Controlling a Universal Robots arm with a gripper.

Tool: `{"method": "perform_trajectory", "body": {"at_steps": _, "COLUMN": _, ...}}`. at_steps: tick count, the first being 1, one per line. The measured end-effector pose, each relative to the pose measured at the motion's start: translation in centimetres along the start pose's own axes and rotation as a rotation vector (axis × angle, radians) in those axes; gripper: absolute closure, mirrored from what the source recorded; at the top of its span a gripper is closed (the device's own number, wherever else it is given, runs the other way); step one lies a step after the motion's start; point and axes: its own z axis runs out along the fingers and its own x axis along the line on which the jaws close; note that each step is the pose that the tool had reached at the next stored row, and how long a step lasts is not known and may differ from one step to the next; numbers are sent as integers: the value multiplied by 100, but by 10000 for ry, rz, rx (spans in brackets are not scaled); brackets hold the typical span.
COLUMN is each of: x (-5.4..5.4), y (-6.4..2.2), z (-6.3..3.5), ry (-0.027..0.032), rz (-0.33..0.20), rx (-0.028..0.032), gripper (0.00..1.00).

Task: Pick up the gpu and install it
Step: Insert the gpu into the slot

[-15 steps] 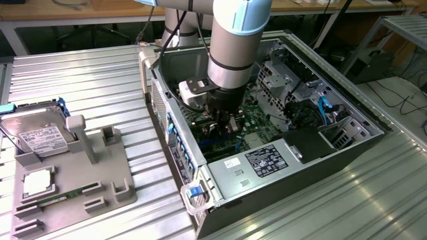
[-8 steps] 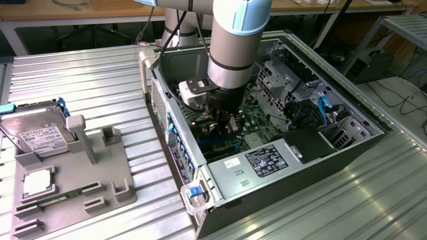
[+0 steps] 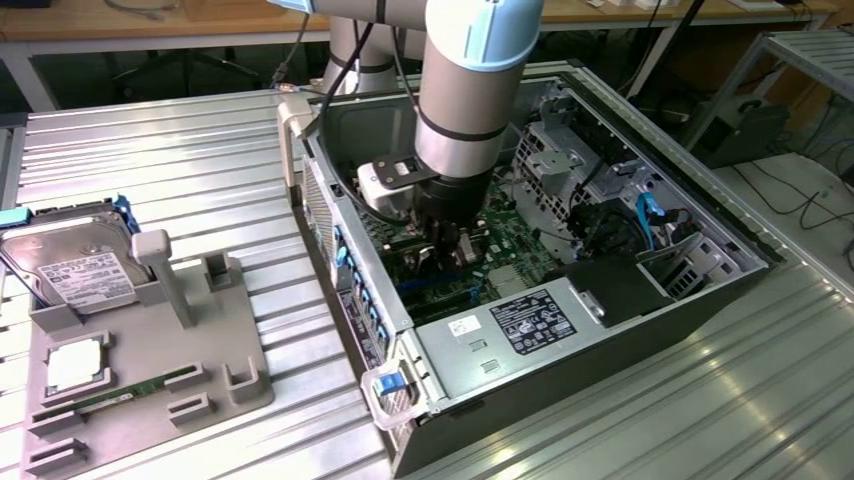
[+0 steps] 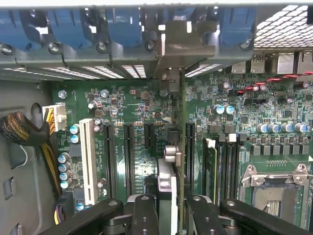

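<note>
Item: gpu (image 4: 168, 196). Held edge-on between the fingers of the gripper (image 4: 168, 215), which is closed on the card's upper edge. In the wrist view the card stands upright over the motherboard (image 4: 132, 112), its bracket end toward the case's rear wall with the blue slot latches (image 4: 63, 24).

Location: inside the open case (image 3: 747, 262), which lies on its side on the table (image 3: 160, 170). In the exterior view the arm (image 3: 467, 90) reaches down into the case's middle, low over the board.

Step in hand, as judged: insertion. The card is already picked up and carried in; whether its edge is seated in a slot cannot be told.

Next move calls for: keeping the card square to the long black slots (image 4: 128, 156), with the bracket lined up to the rear opening, and a straight downward press.

Also present: tray (image 3: 147, 390) near the table's edge, holding a hard drive (image 3: 74, 265).
</note>
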Motion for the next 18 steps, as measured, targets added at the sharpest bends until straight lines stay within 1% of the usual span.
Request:
{"method": "perform_trajectory", "body": {"at_steps": 4, "x": -2, "y": 1, "z": 4, "ry": -6, "rz": -86, "rx": -1, "gripper": 72}}
{"method": "perform_trajectory", "body": {"at_steps": 18, "x": -1, "y": 4, "z": 49, "ry": -4, "rz": -87, "rx": -2, "gripper": 72}}
